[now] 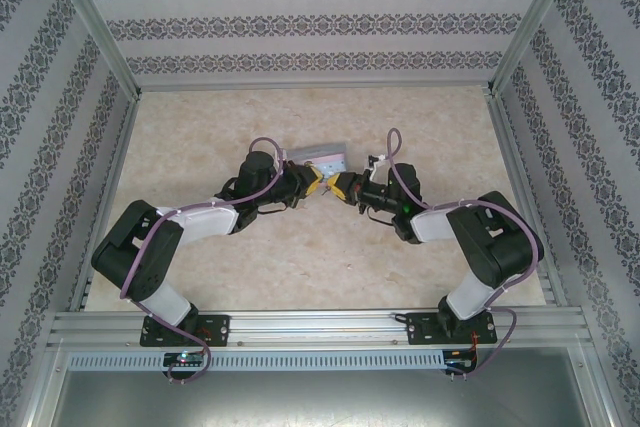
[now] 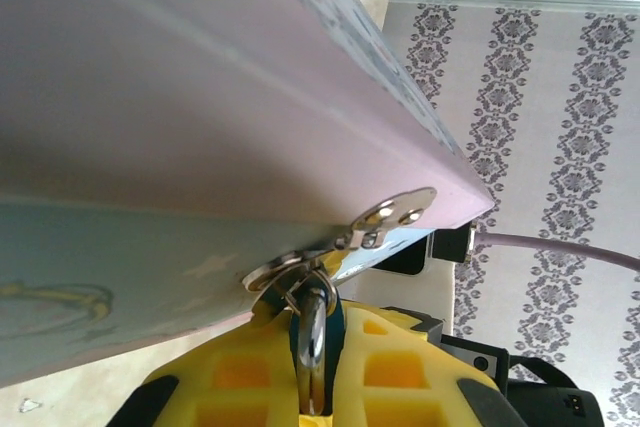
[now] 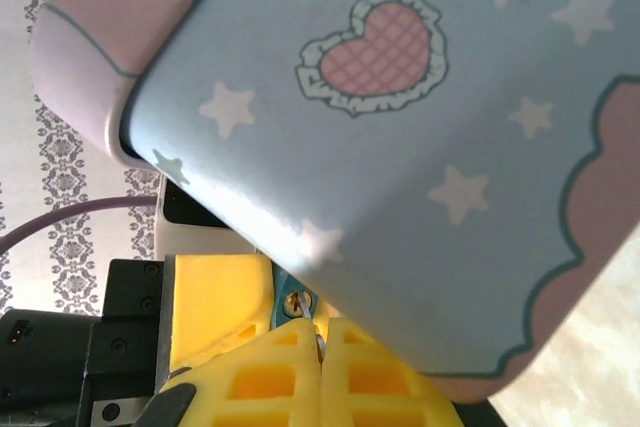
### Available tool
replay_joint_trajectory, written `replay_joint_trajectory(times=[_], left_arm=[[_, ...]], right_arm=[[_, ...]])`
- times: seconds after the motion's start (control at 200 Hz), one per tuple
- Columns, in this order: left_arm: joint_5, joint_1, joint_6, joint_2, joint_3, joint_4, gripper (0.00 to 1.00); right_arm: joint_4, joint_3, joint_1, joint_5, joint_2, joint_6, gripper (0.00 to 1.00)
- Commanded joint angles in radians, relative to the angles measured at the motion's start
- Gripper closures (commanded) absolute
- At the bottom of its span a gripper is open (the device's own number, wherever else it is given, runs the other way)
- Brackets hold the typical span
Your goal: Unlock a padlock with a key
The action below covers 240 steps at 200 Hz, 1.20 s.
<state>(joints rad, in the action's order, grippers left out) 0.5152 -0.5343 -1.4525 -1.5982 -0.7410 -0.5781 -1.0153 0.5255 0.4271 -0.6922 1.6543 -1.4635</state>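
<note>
Left jaws clamping padlock [image 2: 338, 319], shackle [image 2: 312, 339] through hasp [image 2: 392, 217], right jaws pinching key [image 3: 319, 341]

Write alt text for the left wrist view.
The yellow-fingered left gripper is shut on the tiny teal padlock, whose metal shackle hangs at the clasp of a pastel blue and pink tin box. Patterned wallpaper stands behind, at right.

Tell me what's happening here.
The two grippers meet at the tin box. The left gripper is shut on the padlock, which hangs from the box's hasp. The right gripper is shut on the key, held close to the padlock. Whether the key is in the lock cannot be told.
</note>
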Motion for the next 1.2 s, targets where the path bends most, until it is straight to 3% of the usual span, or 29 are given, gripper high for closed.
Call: replay_joint_trajectory(times=[0.0,0.305,0.475,1.029,1.194], left_arm=[[0.211,-0.041,-0.03,0.021,-0.001,-0.108,1.0],[0.231,-0.041,-0.043,0.001,0.011,-0.131,1.0],[0.24,-0.041,-0.008,-0.012,0.001,-0.091,1.0],[0.285,-0.041,0.083,-0.02,-0.057,-0.064,1.0],[0.277,-0.041,0.077,-0.022,-0.055,-0.086,1.0]], right_arm=[[-0.051,0.075,-0.014,-0.026,0.008,0.065,1.0],[0.117,0.089,-0.034,-0.118,-0.016,0.339,1.0],[0.101,0.059,-0.076,-0.106,0.005,0.344,1.0],[-0.366,-0.004,-0.041,-0.118,0.16,-0.081,1.0],[-0.37,-0.007,-0.036,-0.124,0.182,-0.133,1.0]])
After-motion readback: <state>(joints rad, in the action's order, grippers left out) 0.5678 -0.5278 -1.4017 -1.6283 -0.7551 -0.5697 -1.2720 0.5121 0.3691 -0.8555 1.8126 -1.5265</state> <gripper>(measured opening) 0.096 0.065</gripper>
